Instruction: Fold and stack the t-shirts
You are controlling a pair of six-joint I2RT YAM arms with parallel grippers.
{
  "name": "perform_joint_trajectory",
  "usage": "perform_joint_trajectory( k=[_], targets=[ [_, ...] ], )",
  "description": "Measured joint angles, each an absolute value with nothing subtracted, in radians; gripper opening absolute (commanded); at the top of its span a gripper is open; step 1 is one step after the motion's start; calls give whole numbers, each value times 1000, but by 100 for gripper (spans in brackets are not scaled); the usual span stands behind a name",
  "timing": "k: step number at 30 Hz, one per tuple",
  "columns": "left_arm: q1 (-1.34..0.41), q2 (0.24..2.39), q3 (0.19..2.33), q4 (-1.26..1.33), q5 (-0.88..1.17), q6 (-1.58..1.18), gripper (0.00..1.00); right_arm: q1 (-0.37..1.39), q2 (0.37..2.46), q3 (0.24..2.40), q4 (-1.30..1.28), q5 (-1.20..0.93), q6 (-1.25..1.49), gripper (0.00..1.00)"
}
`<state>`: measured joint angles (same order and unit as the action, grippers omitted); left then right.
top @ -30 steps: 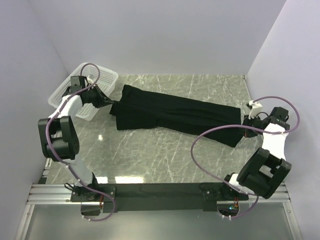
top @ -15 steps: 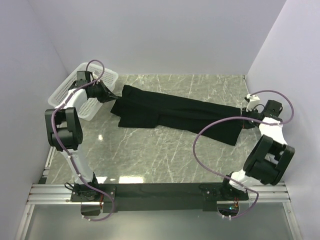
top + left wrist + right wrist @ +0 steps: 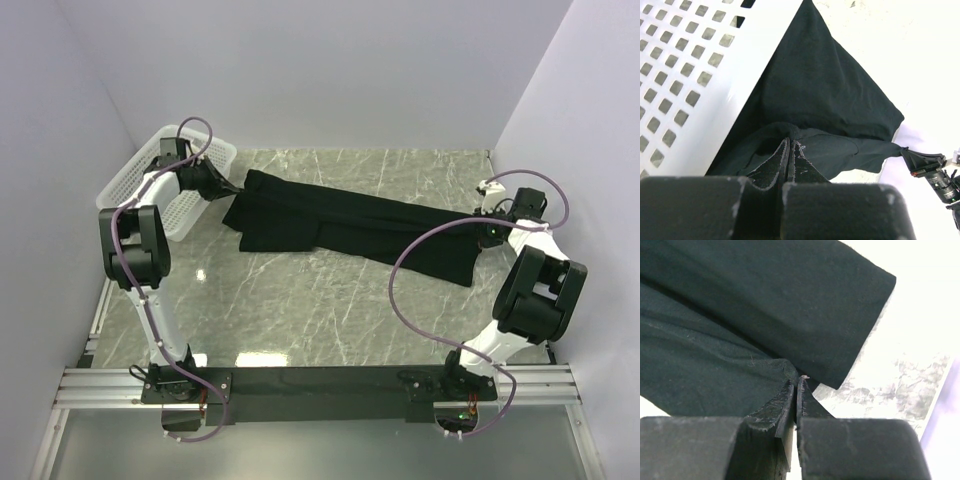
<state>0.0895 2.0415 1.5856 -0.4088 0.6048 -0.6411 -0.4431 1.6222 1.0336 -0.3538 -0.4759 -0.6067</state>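
Note:
A black t-shirt (image 3: pixel 350 225) is stretched long across the marble table between my two grippers. My left gripper (image 3: pixel 222 188) is shut on the shirt's left end, next to the white basket (image 3: pixel 135 180). My right gripper (image 3: pixel 487 228) is shut on the shirt's right end near the right wall. In the left wrist view the fingers (image 3: pixel 790 150) pinch a fold of black cloth (image 3: pixel 830 95), with the basket wall (image 3: pixel 695 75) close on the left. In the right wrist view the fingers (image 3: pixel 796 387) pinch the cloth (image 3: pixel 740 320) beside a sleeve hem.
The white mesh basket stands at the far left corner. Walls close the table in at the left, back and right (image 3: pixel 560 120). Bare marble table (image 3: pixel 330 310) lies in front of the shirt. The arm bases stand on the near rail (image 3: pixel 320 385).
Both grippers have moved toward the back of the table with the shirt ends, the left toward the basket and the right straight back. The shirt has shifted back with them.

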Motion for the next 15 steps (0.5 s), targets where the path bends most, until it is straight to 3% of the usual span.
perform_joint_trajectory(
  k=[15],
  targets=[
    [78,2087,1627,-409,596,-652,1,-428,1711,1084,-352,-434,-550,10]
  ],
)
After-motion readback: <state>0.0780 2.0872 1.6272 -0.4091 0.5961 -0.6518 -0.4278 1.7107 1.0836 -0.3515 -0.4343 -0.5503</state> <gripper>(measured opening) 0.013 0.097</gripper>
